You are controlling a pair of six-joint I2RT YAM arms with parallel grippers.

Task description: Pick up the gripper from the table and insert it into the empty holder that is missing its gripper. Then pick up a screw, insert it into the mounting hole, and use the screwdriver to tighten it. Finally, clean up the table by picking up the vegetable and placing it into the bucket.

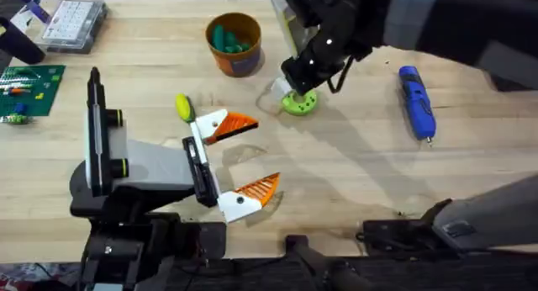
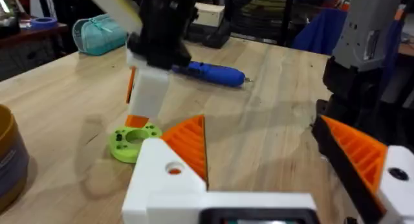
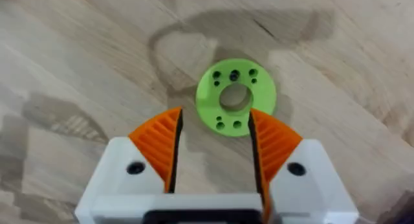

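Overhead view, items by size. Bench [image 1: 353, 198]: bare centre. Bucket [image 1: 234, 44]: far edge, holding green vegetables. Left gripper [image 1: 239, 161]: released, idle at near-centre. Right gripper [image 3: 213, 143]: released, jaws just short of the green ring [image 3: 236, 96]; should advance squarely to straddle it. Screwdriver [image 1: 416, 102]: right side, untouched.

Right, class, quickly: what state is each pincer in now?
Left pincer: open, holding nothing.
Right pincer: open, above the green disc, holding nothing.

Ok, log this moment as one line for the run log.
right gripper: open, above green ring | left gripper: open, idle | screwdriver: on table | bucket: holds green items
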